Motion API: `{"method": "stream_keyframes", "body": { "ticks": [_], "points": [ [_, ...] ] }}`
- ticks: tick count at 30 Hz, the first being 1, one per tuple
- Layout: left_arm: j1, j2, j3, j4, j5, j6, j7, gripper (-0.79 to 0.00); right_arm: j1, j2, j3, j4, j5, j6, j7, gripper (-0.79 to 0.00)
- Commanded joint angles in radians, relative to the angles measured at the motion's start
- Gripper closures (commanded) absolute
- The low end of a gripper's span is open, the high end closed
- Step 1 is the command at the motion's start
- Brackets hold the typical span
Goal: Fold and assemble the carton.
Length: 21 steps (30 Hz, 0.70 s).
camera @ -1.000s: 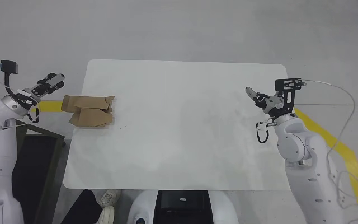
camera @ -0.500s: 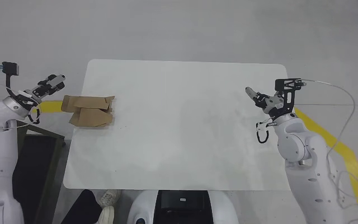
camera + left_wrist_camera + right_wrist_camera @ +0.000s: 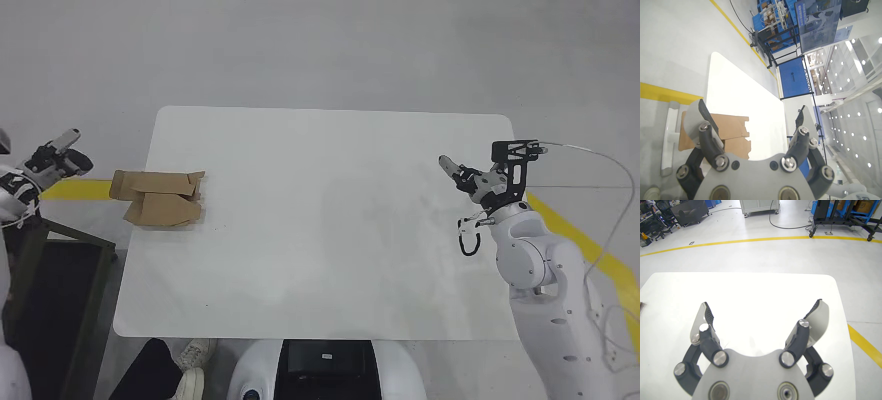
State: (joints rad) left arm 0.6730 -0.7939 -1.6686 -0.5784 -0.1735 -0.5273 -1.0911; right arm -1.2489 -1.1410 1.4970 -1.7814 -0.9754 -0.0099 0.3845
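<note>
At the left edge of the white counter (image 3: 330, 250), your carton (image 3: 160, 196) lies flat and unassembled. It is brown cardboard with its flaps spread, and one end overhangs the counter's edge. That overhang probably gives a claw a free edge to pinch, since a flat sheet is hard to lift straight off a surface.

Your left claw (image 3: 62, 150) hangs off the counter, out over the floor and near the carton's overhanging end without touching it. It points back toward the carton, its fingers spread wide and holding nothing. From its wrist camera, the cardboard sits just past the fingers.

Your right claw (image 3: 452, 168) is on the opposite side, well apart from the carton. It sits above the counter's right edge and points inward across the bare surface, its fingers also spread and empty.

No fold looks begun. Judging from this layout, taking hold of the carton is the first step ahead of you.
</note>
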Motion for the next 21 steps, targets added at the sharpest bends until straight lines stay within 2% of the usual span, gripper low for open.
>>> {"method": "stream_keyframes", "body": {
  "ticks": [1, 7, 14, 21],
  "points": [
    [-0.023, 0.001, 0.009, 0.04, 0.011, 0.023, 0.004, -0.785, 0.0, 0.0, 0.0, 0.0, 0.0, 0.0, 0.0, -0.785],
    [-0.091, -0.001, 0.051, 0.145, 0.076, 0.106, 0.062, -0.785, 0.0, 0.0, 0.0, 0.0, 0.0, 0.0, 0.0, -0.785],
    [-0.124, -0.02, 0.12, 0.219, 0.177, 0.108, 0.209, -0.785, 0.0, 0.0, 0.0, 0.0, 0.0, 0.0, 0.0, -0.785],
    [-0.141, -0.045, 0.177, 0.28, 0.221, 0.14, 0.207, -0.785, 0.0, 0.0, 0.0, 0.0, 0.0, 0.0, 0.0, -0.785]
  ]
}}
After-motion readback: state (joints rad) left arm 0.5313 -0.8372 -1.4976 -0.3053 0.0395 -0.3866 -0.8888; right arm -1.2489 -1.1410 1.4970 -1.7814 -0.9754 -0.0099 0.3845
